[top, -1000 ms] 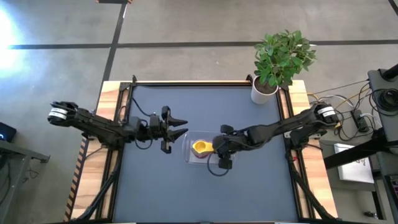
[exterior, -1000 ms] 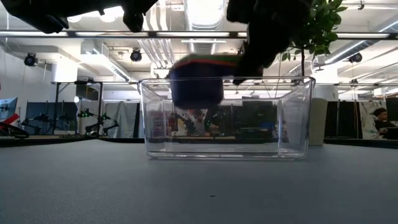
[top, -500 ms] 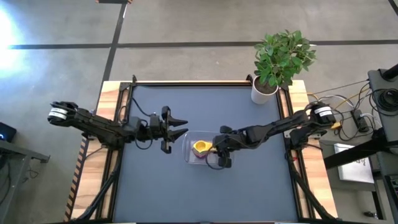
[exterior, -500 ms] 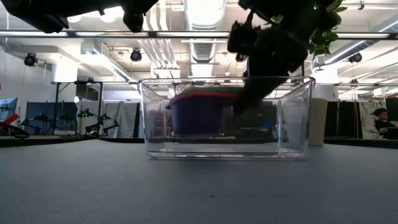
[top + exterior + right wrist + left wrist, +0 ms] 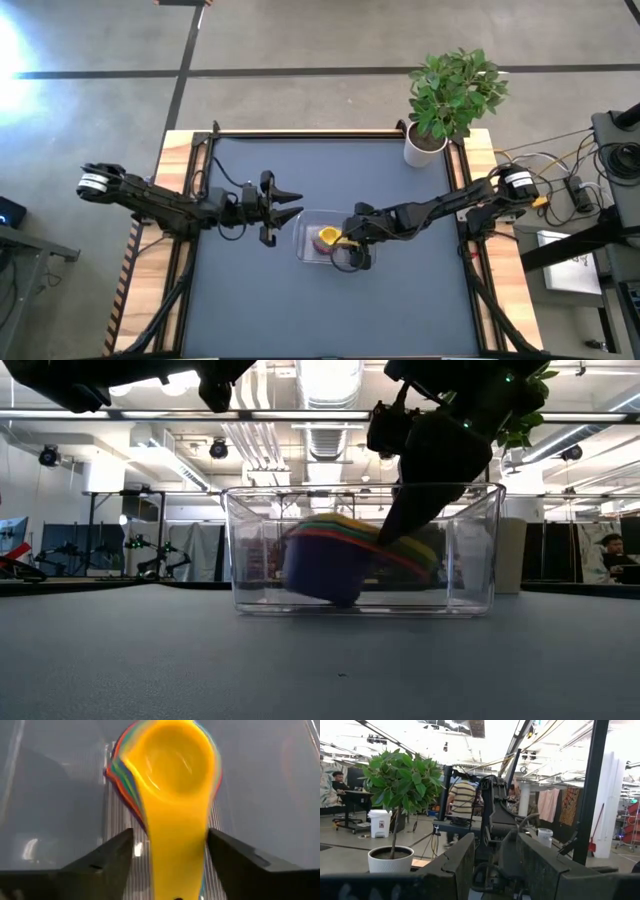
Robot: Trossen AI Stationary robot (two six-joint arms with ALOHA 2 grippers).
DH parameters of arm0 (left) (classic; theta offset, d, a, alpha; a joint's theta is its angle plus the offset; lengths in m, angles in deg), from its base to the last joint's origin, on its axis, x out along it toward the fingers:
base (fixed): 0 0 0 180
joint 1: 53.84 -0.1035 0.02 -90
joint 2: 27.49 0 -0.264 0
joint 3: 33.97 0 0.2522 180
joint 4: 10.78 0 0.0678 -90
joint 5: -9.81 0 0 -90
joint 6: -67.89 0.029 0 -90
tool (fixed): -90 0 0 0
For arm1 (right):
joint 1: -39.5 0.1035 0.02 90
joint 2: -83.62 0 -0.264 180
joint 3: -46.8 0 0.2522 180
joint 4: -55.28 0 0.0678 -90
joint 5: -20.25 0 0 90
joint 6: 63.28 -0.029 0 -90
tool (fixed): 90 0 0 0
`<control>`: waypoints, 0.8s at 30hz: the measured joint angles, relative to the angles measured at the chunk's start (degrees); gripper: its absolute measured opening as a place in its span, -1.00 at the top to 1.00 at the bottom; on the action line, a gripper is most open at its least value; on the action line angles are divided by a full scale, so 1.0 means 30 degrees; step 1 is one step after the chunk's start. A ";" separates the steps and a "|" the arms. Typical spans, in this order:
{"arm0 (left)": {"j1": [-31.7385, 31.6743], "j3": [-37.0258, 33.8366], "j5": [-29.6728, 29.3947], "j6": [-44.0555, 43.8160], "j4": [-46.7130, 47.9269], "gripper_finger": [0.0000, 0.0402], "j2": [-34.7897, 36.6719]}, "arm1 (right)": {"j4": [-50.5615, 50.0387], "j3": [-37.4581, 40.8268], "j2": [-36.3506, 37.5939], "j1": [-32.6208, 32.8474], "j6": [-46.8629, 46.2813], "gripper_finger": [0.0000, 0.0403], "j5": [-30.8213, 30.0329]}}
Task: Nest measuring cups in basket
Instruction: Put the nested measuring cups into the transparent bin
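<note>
The measuring cups [image 5: 327,238] are nested in one stack with the yellow cup [image 5: 170,765] on top. The stack sits tilted inside the clear basket [image 5: 470,560]. Its bowl bottom [image 5: 335,598] rests on the basket floor and its handles [image 5: 410,555] slant downward. My right gripper [image 5: 170,847] is open at the basket's right end. Its fingers stand on either side of the handles, and a gap shows beside one finger [image 5: 112,852]. My left gripper [image 5: 288,205] hovers open above the table, left of the basket. My right gripper reaches slanting down into the basket from the table's right, with its fingers lying along the stacked handles [image 5: 175,850]. One finger [image 5: 235,857] lies close against the handles' edge. I cannot tell whether it touches them.
A potted plant in a white pot [image 5: 424,150] stands at the table's far right corner. The basket [image 5: 305,228] sits near the middle of the dark mat. Bare mat lies in front of and behind it. A person [image 5: 462,795] stands in the room beyond the table.
My right gripper came down into the basket with the cup stack and opened wider. The stack dropped from level inside the basket until its bowl bottom sat on the floor, and it tipped so the handles point down toward the basket's right end.
</note>
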 joint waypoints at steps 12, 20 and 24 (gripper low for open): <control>-0.0022 0.0000 -0.0001 0.0006 0.0121 0.35 -0.0007 | -0.1246 -0.0303 0.1986 0.0116 0.0005 -0.46 0.0196; -0.0041 0.0000 -0.0007 0.0006 0.0138 0.35 -0.0007 | -0.0009 0.0015 0.4448 0.0219 0.0742 -0.24 -0.0491; -0.0065 0.0000 -0.0022 0.0006 0.0138 0.35 -0.0007 | 0.0581 0.0384 0.4256 0.0217 0.1629 0.00 -0.0162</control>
